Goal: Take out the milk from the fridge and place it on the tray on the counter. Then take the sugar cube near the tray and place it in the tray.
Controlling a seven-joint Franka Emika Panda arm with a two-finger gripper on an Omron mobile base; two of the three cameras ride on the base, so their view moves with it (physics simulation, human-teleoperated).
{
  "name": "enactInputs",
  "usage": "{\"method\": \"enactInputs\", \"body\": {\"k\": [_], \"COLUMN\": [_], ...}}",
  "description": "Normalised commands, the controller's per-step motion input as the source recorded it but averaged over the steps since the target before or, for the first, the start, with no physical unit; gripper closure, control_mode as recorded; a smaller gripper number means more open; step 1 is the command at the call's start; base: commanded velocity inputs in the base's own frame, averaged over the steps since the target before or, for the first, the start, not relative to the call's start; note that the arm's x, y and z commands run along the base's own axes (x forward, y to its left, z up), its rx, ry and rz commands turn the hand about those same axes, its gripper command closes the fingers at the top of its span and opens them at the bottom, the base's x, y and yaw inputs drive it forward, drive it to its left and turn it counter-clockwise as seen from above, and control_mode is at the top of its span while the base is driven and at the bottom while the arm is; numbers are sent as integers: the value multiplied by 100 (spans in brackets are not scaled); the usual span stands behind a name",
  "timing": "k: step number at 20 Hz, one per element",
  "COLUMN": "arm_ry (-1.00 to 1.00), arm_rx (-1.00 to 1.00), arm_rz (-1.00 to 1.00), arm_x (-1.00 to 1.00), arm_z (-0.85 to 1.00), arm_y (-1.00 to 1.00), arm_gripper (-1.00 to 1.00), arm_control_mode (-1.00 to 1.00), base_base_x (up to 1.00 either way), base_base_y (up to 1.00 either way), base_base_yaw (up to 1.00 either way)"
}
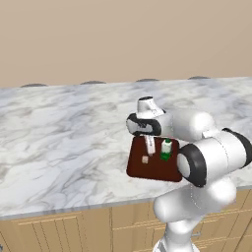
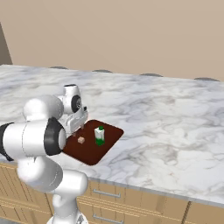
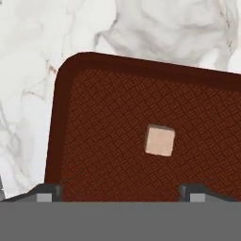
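The dark reddish-brown tray [image 1: 145, 172] [image 2: 91, 155] [image 3: 94, 113] lies on the marble counter [image 1: 64, 142] near its front edge. On the tray the small green milk [image 1: 166, 149] [image 2: 99, 135] carton stands upright. The tiny beige sugar cube [image 1: 145, 159] [image 2: 81, 140] [image 3: 160, 140] rests on the tray beside the carton. My gripper [image 1: 149, 145] [image 2: 78, 127] [image 3: 120, 190] hangs just above the cube, pointing down. It is open, its fingertips are far apart, and nothing is between them. The fridge is out of view.
The counter [image 2: 175, 127] stretches wide to both sides of the tray, with a beige wall behind it. Light wooden drawers [image 2: 131, 205] run below its front edge. My own arm's elbow [image 1: 211, 157] bulks over the tray's near right side.
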Motion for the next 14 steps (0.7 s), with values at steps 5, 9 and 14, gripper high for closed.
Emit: {"method": "enactInputs", "body": {"k": [5, 9, 14], "arm_ry": [-26, -21, -29], "arm_rx": [8, 9, 4], "arm_rz": [0, -5, -10], "arm_x": [-100, -96, -100], "arm_z": [99, 100, 100], "arm_y": [0, 0, 0], "arm_gripper": [-100, -100, -100], "arm_control_mode": [-100, -100, -100], "base_base_x": [0, 0, 0], "base_base_y": [0, 0, 0], "base_base_yaw": [0, 0, 0]}}
